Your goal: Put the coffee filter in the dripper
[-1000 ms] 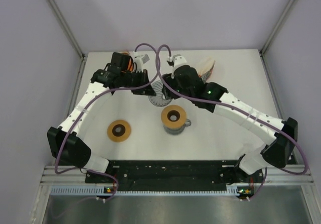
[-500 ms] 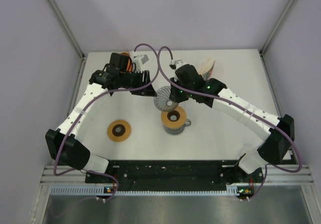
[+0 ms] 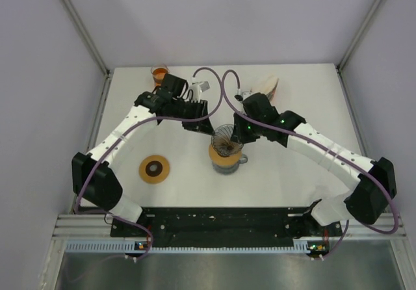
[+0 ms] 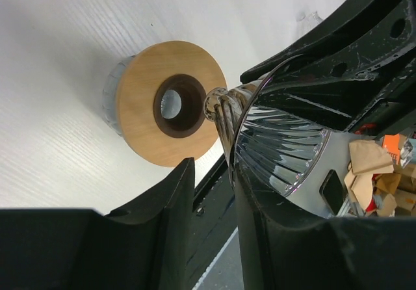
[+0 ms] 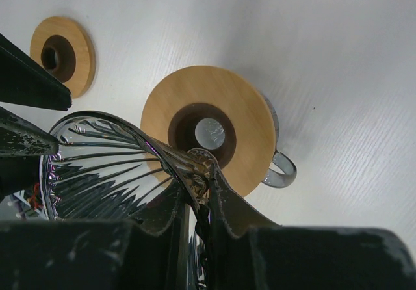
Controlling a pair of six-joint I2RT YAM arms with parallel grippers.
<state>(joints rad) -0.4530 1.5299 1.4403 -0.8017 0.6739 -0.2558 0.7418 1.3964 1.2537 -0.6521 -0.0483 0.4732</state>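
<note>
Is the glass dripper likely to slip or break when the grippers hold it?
The glass dripper looks stiff, clear and ribbed, so it is probably fragile under hard squeezing. Its shiny surface seems smooth, and the right gripper pinches only the cone's rim, so it might slip or pivot. Its wide cone above a small neck would probably tip if released.

A wooden ring (image 3: 154,169) lay near the worktop's (image 3: 305,95) left edge; an orange cup (image 3: 158,73) stood at the far edge.

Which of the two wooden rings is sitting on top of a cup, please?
The wooden ring under the glass dripper tops a handled cup; the other ring lies flat on the table.
</note>
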